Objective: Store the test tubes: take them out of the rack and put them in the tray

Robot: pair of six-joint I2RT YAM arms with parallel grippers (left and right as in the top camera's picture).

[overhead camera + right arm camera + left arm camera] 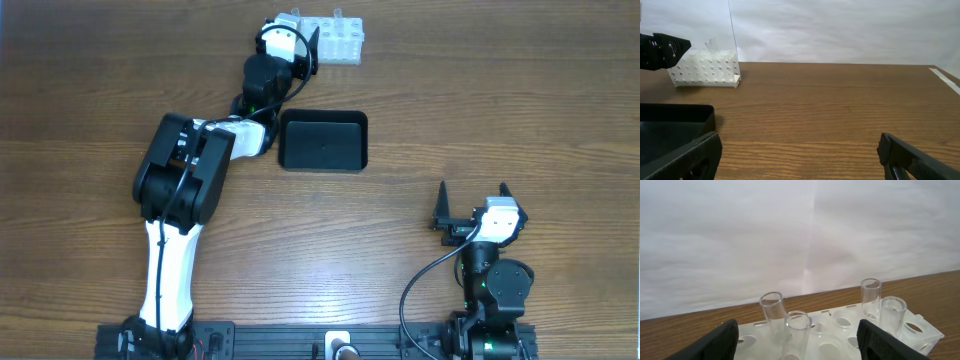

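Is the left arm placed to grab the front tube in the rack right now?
Probably yes: the open left tool straddles the front tube standing in the rack, with nothing between them.

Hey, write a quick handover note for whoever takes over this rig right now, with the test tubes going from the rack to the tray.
Left gripper: open around the near tubes in the white rack, gripping nothing.
Right gripper: open, near its own base.
Four test tubes stand in the rack; the black tray is empty.
Done: nothing stored.
Left: move all four into the tray.
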